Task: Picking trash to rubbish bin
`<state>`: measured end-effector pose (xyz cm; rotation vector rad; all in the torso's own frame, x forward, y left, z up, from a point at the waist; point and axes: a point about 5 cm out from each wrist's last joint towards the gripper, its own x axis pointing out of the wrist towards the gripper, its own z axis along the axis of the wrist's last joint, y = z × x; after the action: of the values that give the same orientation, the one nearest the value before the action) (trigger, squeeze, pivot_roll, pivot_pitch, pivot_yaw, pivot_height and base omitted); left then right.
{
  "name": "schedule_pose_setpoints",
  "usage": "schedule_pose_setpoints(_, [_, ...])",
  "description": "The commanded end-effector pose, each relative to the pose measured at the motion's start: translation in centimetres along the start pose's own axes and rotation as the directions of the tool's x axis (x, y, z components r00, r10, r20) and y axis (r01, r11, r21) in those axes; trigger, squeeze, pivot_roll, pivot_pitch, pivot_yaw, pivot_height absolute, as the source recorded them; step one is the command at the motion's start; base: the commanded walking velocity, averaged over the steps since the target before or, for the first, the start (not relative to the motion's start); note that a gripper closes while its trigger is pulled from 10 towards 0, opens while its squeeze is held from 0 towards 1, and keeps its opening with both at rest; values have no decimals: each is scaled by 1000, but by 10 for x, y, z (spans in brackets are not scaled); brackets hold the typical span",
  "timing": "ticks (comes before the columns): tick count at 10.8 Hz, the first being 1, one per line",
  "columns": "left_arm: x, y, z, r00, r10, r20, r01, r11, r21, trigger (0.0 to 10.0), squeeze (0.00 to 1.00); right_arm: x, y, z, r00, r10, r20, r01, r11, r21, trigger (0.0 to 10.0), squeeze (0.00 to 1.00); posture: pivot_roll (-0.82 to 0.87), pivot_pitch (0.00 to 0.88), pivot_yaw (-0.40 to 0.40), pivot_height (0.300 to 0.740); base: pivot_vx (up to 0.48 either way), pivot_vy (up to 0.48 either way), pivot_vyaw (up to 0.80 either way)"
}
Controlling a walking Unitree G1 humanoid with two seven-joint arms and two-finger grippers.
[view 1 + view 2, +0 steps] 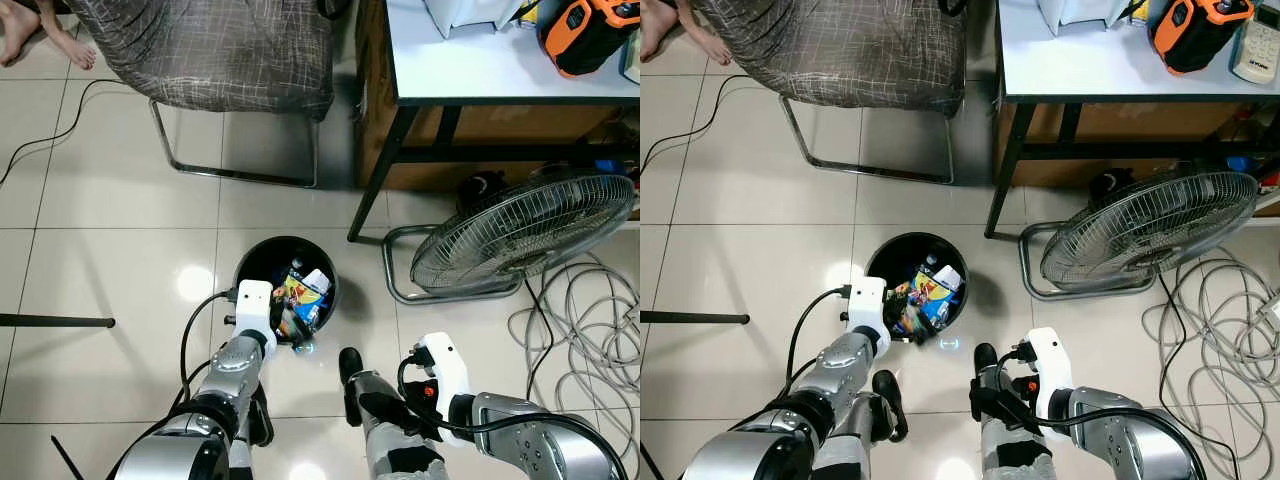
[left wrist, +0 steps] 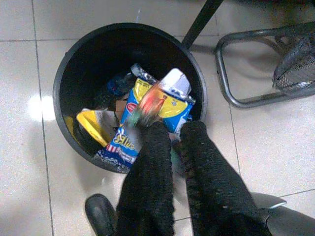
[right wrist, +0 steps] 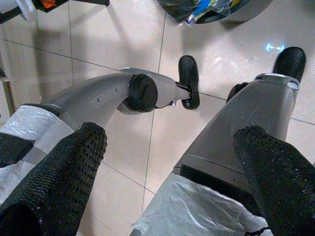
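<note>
A round black rubbish bin stands on the tiled floor just ahead of my feet. It holds several wrappers, among them a blue and yellow snack bag. My left gripper hangs over the bin's near rim, its fingers a narrow gap apart. A small red and green piece of trash shows blurred just off the fingertips, above the bag. My right gripper is low by my legs, its fingers spread wide with nothing between them.
A floor fan and loose grey cables lie to the right. A table and a chair stand behind the bin. A person's bare feet rest at the far left. A black rod lies left.
</note>
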<state>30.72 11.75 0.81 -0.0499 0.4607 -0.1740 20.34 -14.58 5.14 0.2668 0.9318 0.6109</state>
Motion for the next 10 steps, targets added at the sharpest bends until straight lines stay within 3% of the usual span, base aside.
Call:
schedule_pose_setpoints(1, [-5, 0, -18, 998, 20, -56, -20, 1000, -10, 10000, 1000, 0, 2, -7, 1000, 0, -16, 0, 1000, 17, 10000, 0, -337, 458, -24, 740, 0, 0, 0])
schedule_pose_setpoints(10, [-5, 2, -17, 998, 32, -49, -32, 999, 2, 10000, 1000, 2, 0, -4, 1000, -1, -7, 1, 1000, 10, 10000, 0, -323, 439, -26, 740, 0, 0, 0])
